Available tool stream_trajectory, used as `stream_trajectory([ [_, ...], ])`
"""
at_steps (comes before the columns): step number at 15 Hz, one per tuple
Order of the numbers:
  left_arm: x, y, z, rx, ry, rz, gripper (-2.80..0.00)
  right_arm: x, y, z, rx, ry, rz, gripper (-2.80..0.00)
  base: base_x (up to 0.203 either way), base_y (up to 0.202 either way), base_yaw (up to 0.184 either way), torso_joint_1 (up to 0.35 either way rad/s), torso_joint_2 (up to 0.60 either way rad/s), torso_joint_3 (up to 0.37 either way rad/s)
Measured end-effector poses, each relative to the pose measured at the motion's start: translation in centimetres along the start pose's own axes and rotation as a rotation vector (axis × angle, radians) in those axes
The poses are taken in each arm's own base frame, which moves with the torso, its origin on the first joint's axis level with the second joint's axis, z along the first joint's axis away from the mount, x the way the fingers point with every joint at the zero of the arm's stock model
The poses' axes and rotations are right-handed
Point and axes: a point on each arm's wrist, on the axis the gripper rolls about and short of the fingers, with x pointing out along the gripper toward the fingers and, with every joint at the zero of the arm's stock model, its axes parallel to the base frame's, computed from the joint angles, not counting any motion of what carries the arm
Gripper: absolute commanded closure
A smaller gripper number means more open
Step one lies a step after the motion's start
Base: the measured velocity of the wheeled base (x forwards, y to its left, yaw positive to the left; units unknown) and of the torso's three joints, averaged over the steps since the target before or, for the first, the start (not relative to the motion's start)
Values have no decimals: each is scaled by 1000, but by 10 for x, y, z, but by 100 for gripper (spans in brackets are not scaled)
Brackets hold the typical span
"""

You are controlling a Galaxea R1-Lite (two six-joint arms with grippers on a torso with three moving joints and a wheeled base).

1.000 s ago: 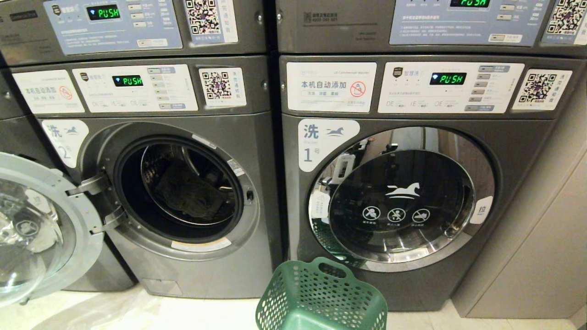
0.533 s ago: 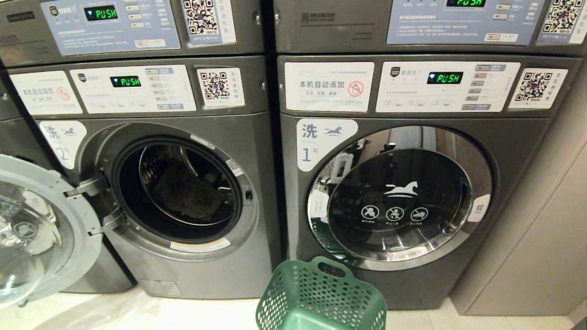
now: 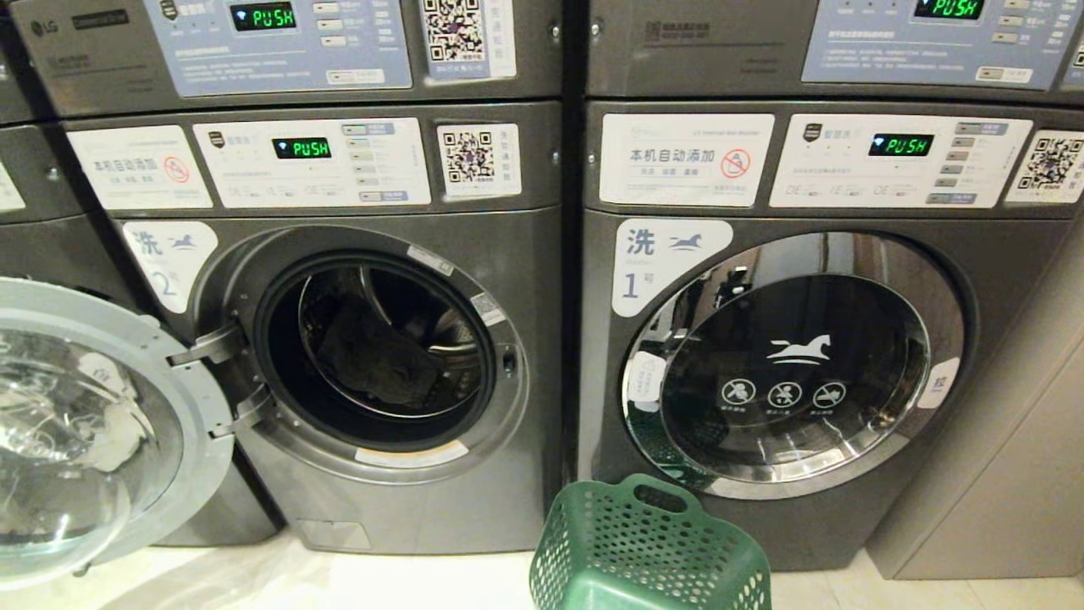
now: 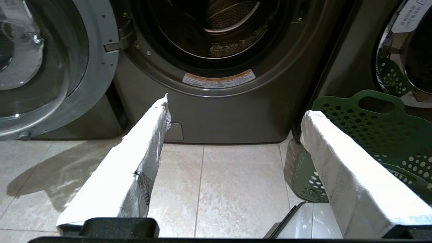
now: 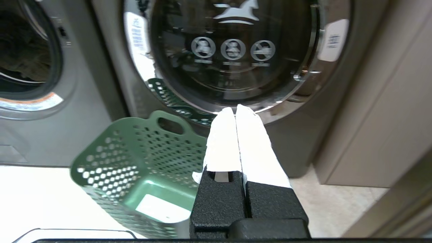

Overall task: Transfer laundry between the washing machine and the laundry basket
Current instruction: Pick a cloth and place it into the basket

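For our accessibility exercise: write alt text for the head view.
Two grey front-loading washers stand side by side: the left washer has its door swung open with dark laundry in the drum, the right washer is closed. A green basket sits on the floor.

two front-loading washers [image 3: 381, 339], one open door [image 3: 93, 424], one green basket [image 3: 652, 551], one dark garment [image 3: 377, 360]

- left tool [image 4: 234, 114]: its two white-wrapped fingers [image 4: 141, 152] stand spread wide apart, nothing between them, held low and pointing forward.
- right tool [image 5: 235, 109]: white-wrapped fingers [image 5: 221, 141] pressed together, empty, on a black base, also low and pointing forward.
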Motion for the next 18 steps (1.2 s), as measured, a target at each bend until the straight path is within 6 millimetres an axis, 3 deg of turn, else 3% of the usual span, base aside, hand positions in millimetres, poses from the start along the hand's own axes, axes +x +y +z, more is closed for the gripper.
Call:
stream_trajectory([
  [18, 0, 0, 0, -3, 0, 0, -280, 0, 0, 0, 3, 0, -1, 0, 0, 196, -1, 3, 2, 2],
])
